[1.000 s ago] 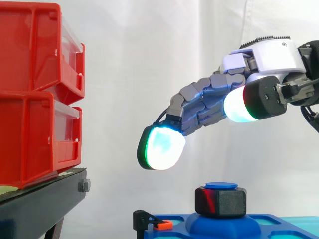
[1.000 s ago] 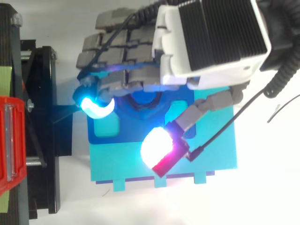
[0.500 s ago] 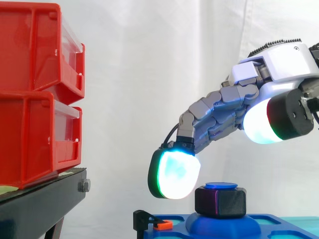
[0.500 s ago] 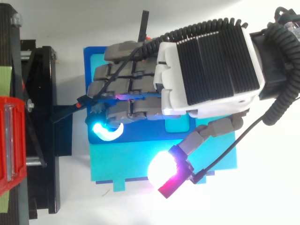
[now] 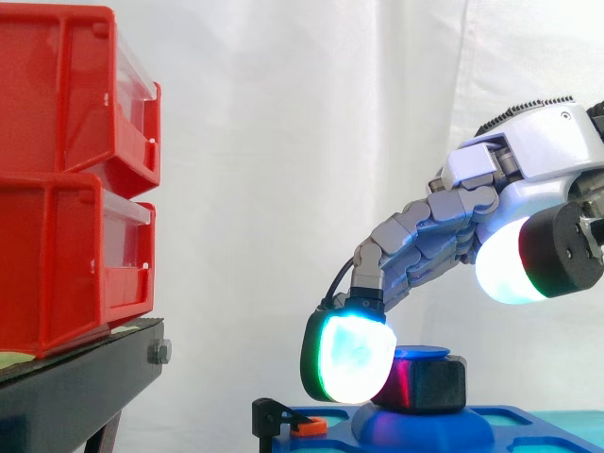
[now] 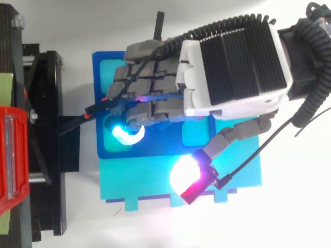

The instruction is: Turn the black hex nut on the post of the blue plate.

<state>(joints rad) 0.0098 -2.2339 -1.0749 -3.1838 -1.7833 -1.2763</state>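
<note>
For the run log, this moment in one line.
hand: open | fingertips: beside black hex nut, contact unclear | nut: on post of blue plate

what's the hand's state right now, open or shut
hand: open, holding nothing; one fingertip beside the black hex nut, thumb raised clear of it

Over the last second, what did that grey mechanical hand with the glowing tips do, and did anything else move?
The hand came down: its glowing fingertip pad, earlier well above, now sits at the left side of the black hex nut in the side view. Nothing is gripped. The nut, blue plate and red plastic bins stayed put.
</note>
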